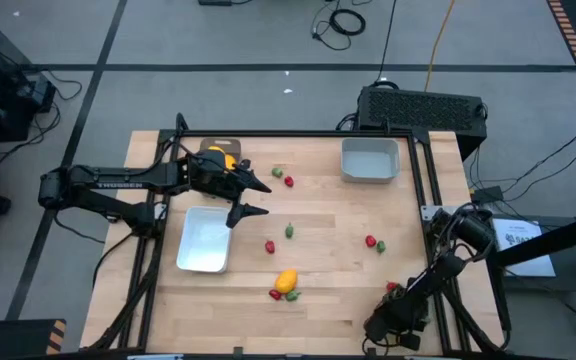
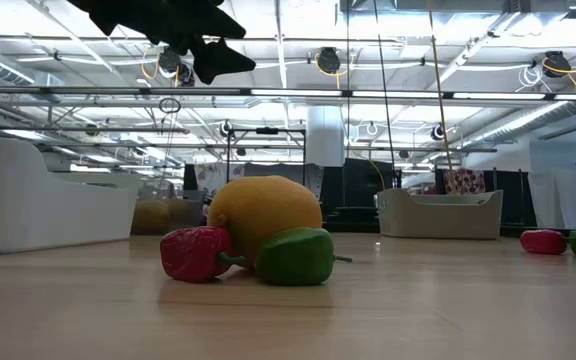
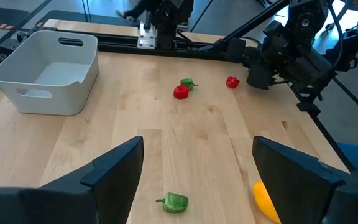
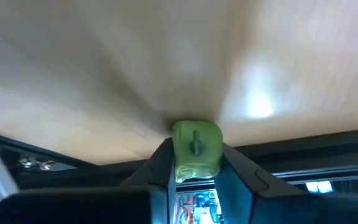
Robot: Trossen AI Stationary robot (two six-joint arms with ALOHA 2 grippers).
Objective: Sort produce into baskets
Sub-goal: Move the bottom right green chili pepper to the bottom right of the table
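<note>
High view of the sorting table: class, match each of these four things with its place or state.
1. white tray
2. grey bin
3. lemon
4. left tool

a. far right part of the table
b. open, above the table, holding nothing
c. beside a red and a green piece
d. left part of the table, near the left tool

Pairs: 1-d, 2-a, 3-c, 4-b
</note>
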